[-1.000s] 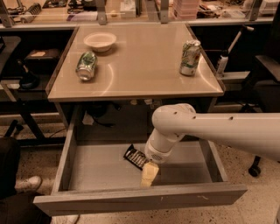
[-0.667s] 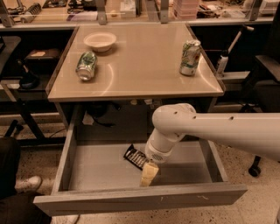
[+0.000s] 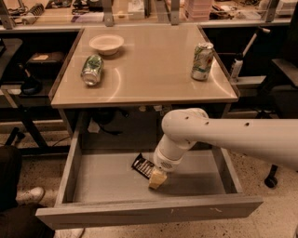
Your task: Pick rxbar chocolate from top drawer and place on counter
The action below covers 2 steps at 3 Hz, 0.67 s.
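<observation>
The top drawer point(image 3: 93, 179) is pulled open below the counter point(image 3: 149, 69). The rxbar chocolate point(image 3: 141, 164), a flat black bar with pale text, lies tilted on the drawer's grey floor near the middle. My gripper point(image 3: 157, 178) reaches down into the drawer from the right on a thick white arm point(image 3: 223, 135). Its pale tip rests at the bar's right end, touching or just over it. The arm hides part of the bar.
On the counter stand a white bowl point(image 3: 106, 43) at the back left, a green-and-white can lying on its side point(image 3: 91, 69) and an upright can point(image 3: 202, 61) at the right. A cluttered bench point(image 3: 139, 11) runs behind. A person's shoe point(image 3: 30, 195) is at the lower left.
</observation>
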{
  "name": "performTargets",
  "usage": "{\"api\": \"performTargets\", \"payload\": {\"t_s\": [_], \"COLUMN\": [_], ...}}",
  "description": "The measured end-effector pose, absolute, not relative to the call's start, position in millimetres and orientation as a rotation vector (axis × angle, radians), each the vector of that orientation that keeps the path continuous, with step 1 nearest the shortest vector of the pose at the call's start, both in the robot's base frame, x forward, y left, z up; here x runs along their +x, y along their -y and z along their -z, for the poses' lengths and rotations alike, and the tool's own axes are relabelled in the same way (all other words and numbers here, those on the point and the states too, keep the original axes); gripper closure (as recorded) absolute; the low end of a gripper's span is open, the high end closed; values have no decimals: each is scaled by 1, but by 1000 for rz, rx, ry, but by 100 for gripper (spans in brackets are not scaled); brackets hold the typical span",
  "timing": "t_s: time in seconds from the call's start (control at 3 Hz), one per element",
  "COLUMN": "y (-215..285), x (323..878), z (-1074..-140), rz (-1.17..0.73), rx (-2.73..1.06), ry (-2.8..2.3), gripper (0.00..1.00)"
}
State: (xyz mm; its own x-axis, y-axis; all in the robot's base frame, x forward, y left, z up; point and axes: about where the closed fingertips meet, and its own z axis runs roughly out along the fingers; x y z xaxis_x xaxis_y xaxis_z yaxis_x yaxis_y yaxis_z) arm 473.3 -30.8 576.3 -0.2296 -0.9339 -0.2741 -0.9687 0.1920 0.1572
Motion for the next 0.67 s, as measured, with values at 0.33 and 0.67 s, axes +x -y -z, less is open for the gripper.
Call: {"api": "performTargets", "payload": {"t_s": [0.33, 0.67], "y": [31, 31], "x": [473, 473], "z": [-576, -577], "rz": [-452, -452], "rx": [-1872, -1872], "ry": [-2332, -2332], "gripper": [89, 100]}}
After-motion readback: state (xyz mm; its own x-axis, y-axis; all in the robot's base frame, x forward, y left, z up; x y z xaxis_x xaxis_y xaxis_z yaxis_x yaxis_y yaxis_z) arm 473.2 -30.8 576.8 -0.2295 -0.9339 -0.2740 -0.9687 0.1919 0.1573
